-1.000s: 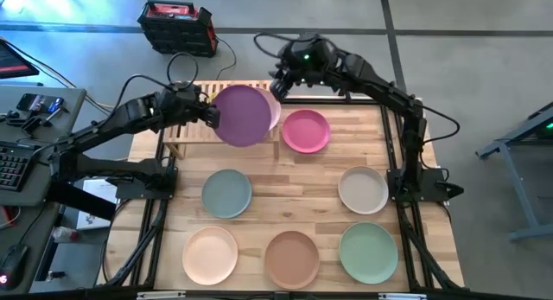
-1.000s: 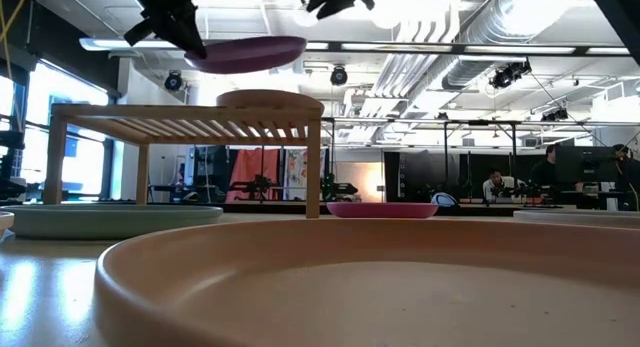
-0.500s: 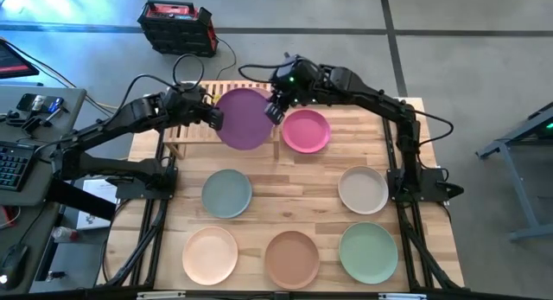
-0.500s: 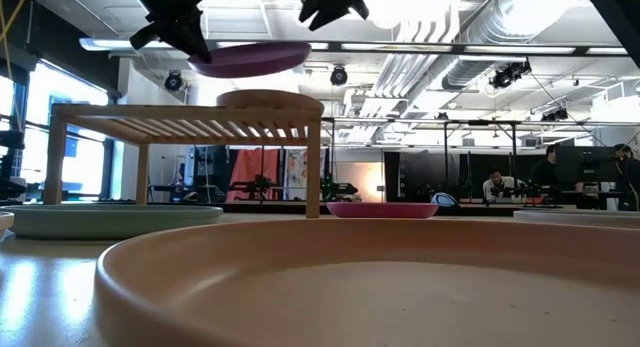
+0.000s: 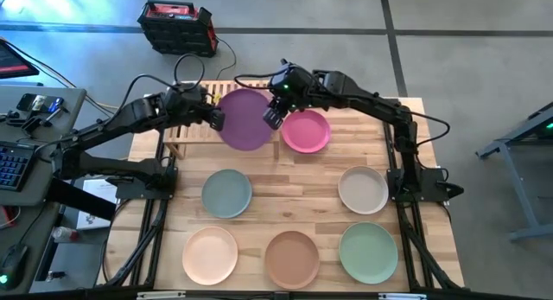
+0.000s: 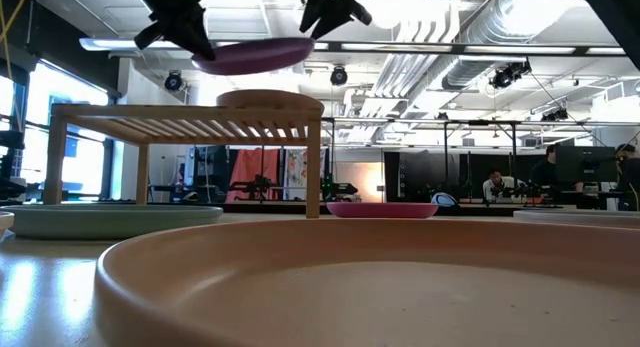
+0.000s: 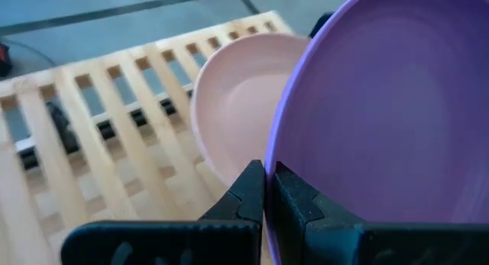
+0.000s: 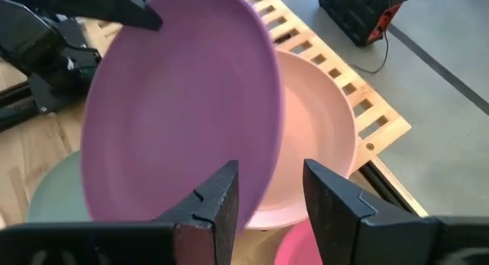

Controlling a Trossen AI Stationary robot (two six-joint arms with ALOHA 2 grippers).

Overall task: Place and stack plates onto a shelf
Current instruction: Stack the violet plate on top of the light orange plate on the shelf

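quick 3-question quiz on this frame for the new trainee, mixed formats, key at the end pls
1. True or false: the purple plate already rests on the shelf.
2. Which gripper is clamped on the purple plate's rim? A) left gripper B) right gripper C) both
3. Fill in: the plate already lying on the shelf, under the purple one, is ____ in colour.

Key
1. False. In the low view it hangs in the air above the shelf top.
2. A. The left fingers pinch the rim; the right gripper is open, its fingers astride the opposite rim.
3. Pale pink, the pale pink plate.
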